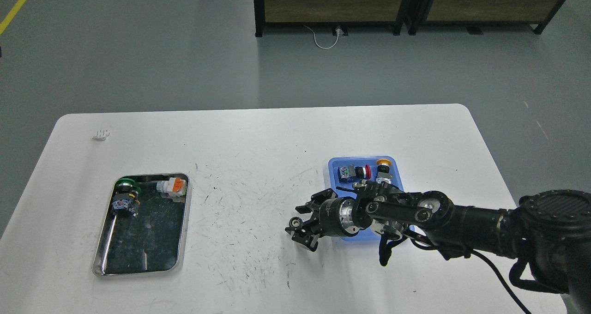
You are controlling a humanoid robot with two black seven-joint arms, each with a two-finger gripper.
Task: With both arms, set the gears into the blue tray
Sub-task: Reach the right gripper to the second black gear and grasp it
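Observation:
One gear (294,222), a small black toothed wheel, lies on the white table just left of the blue tray (333,167). My right gripper (301,222) reaches in from the right, low over the table. It is open, with one finger above the gear and one below it in the view. The right arm covers the near half of the blue tray. My left arm is out of view.
Inside the blue tray are a red-capped switch (354,172) and a yellow-capped switch (382,166). A steel tray (181,240) at the left holds a green-capped switch (123,195) and an orange one (171,185). A small white part (101,134) lies far left.

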